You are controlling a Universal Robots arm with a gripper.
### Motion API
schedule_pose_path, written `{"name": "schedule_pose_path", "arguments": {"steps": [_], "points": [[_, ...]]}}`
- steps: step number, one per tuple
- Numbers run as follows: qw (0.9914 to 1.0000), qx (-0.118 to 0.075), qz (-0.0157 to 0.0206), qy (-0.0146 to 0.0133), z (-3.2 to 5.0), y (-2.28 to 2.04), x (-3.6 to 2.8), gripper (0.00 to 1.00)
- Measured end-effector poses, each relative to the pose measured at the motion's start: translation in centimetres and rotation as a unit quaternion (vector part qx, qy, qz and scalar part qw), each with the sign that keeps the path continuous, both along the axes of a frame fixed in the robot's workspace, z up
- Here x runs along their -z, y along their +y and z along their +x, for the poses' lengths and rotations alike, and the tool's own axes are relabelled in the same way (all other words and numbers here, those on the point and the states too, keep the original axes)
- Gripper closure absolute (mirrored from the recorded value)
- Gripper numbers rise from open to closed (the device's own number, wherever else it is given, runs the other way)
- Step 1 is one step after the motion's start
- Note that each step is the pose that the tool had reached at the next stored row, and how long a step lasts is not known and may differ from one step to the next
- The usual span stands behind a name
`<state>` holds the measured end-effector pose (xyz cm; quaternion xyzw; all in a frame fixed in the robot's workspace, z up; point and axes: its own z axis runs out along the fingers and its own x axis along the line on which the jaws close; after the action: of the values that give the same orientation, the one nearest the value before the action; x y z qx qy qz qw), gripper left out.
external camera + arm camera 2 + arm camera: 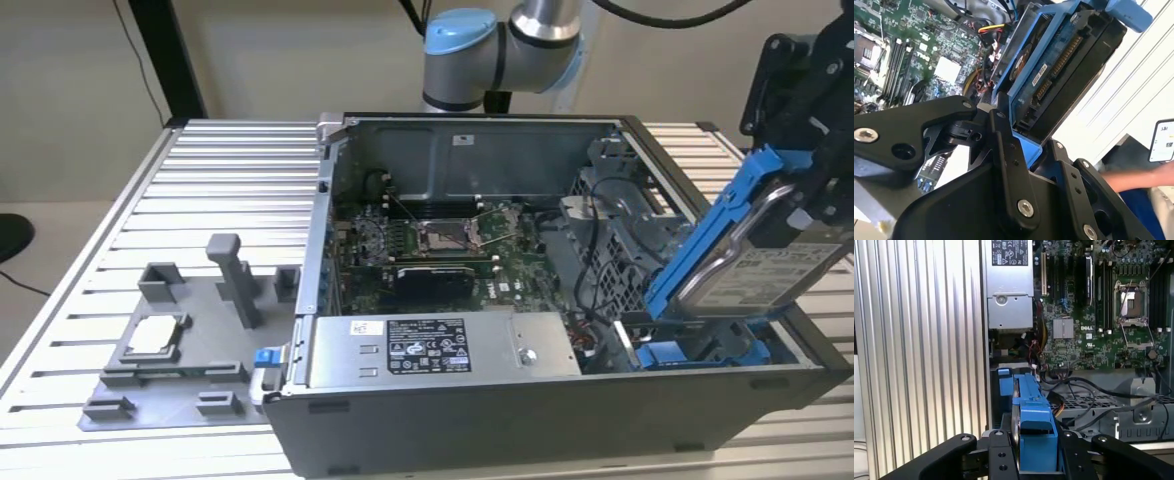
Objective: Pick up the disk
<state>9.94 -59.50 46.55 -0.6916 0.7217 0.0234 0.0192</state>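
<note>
Gripper (1026, 460) has its jaws clamped on the hard drive (754, 270) by its blue carrier frame (707, 235). The drive is tilted steeply, long axis rising from the drive bay (701, 350) at the computer case (534, 420)'s corner.

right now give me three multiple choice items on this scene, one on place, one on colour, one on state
1. Where is the disk?
A. flat on the grey tray
B. tilted above the open computer case, at the exterior view's right
C. on the floor

2. What colour is the disk's carrier frame?
A. red
B. green
C. blue

3. What state is the end effector in?
A. shut on the disk
B. open above the power supply
C. shut on a cable

Key: 1 B, it hangs tilted over the case's drive bay; 2 C, blue plastic edges it; 3 A, the fingers press its sides.
</note>
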Motion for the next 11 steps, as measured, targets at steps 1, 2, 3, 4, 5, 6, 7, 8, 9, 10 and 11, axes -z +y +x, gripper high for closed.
{"name": "schedule_pose_path", "arguments": {"steps": [1,2,3,4,5,6,7,8,9,10,11], "points": [[1.00000,-0.002,0.0000,0.0000,0.00,-0.05,0.06,1.00],[0.99999,-0.004,0.0001,0.0000,-0.01,-0.08,0.12,1.00],[0.99997,-0.007,0.0001,0.0000,-0.01,-0.09,0.20,1.00],[0.99994,-0.011,0.0000,0.0000,-0.01,-0.09,0.28,1.00],[0.99989,-0.015,0.0000,0.0000,-0.02,-0.10,0.40,1.00],[0.99985,-0.017,0.0001,-0.0002,-0.04,-0.10,0.53,1.00],[0.99984,-0.018,0.0001,-0.0006,-0.03,-0.10,0.60,1.00],[0.99984,-0.018,0.0001,-0.0007,-0.03,-0.10,0.63,1.00],[0.99984,-0.018,0.0001,-0.0008,-0.03,-0.05,0.68,1.00],[0.99984,-0.018,0.0001,-0.0008,-0.04,0.02,0.71,1.00],[0.99985,-0.017,0.0001,-0.0008,-0.04,0.09,0.77,1.00]]}}
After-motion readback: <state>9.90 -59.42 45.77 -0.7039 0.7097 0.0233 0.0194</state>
